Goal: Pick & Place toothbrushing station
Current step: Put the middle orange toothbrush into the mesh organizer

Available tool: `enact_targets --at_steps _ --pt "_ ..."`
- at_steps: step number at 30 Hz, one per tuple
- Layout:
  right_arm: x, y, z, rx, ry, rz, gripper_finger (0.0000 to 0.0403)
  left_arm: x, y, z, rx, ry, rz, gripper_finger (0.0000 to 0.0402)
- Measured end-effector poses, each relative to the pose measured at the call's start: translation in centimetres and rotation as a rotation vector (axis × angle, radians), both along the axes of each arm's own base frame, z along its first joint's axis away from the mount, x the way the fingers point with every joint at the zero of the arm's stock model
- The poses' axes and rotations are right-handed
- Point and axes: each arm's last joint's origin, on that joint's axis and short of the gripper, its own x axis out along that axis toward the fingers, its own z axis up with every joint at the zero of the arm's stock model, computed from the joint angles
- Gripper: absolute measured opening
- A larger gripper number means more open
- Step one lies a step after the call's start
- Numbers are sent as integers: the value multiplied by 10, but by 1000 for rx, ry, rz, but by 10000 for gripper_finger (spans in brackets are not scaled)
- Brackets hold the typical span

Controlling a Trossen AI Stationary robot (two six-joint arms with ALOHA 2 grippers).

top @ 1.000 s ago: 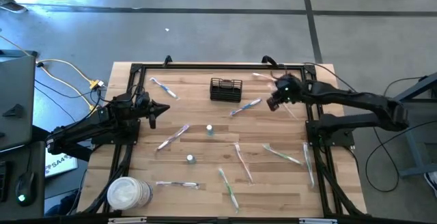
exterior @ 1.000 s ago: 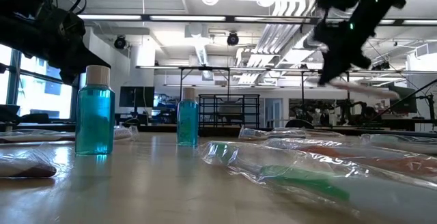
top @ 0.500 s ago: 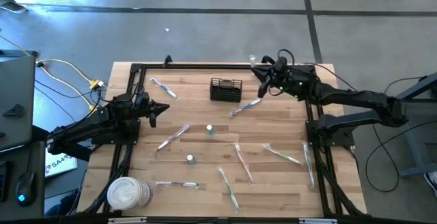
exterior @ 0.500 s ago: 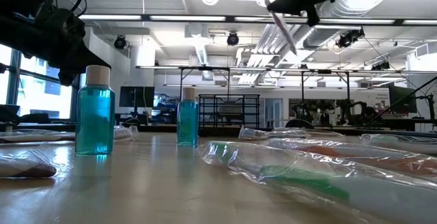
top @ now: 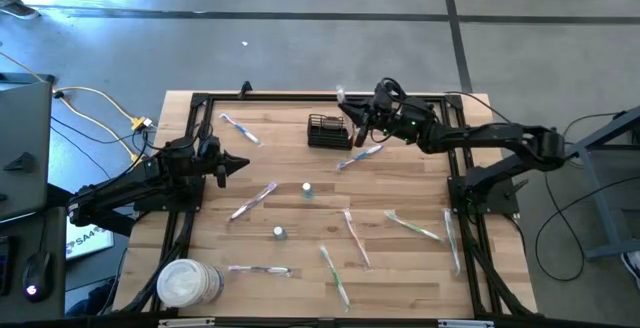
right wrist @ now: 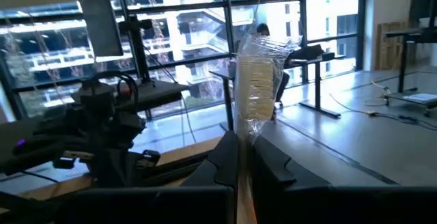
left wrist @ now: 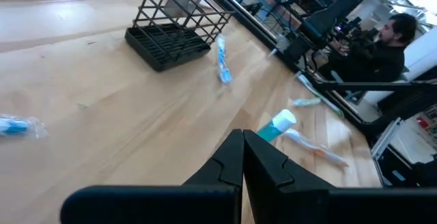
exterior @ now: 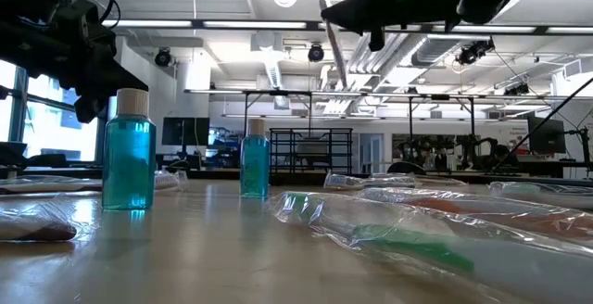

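The toothbrushing station, a small black wire basket point(top: 330, 130) point(left wrist: 177, 26), stands on its base at the table's far middle. My right gripper point(top: 357, 120) point(exterior: 326, 12) hovers just right of the basket, above table level, shut on a toothbrush in a clear wrapper point(top: 344, 98) point(right wrist: 256, 80). At the table's left side my left gripper point(top: 242, 162) point(left wrist: 244, 157) waits shut, with nothing in it and pointing toward the table's right. My right gripper pinches one end of the wrapped toothbrush point(right wrist: 244, 134) between its two fingers. The fingers come about level from the table's right side. The rest of the toothbrush sticks out past the fingertips point(exterior: 335, 54), slanting, lifted clear of the table, beside the basket's right end.
Several more wrapped toothbrushes point(top: 358, 155) point(top: 415, 228) point(top: 335, 275) lie scattered over the wooden table. Two small blue bottles point(top: 307, 190) point(top: 278, 232) stand in the middle. A round white tub point(top: 188, 283) sits at the near left. A person point(left wrist: 382, 46) sits beyond the table.
My right gripper has swung from the table's right side toward the basket and risen. It has tipped from pointing down to about level, carrying the wrapped toothbrush along, clear of the table.
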Motion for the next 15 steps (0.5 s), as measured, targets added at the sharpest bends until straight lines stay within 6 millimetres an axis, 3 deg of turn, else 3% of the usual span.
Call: enact_targets --at_steps 9,15 --pt "-12 -35 -19 90 -116 55 6 0 0 0 102 24 -26 2" --pt "-10 -45 -34 118 -95 122 6 0 0 0 190 44 -48 2"
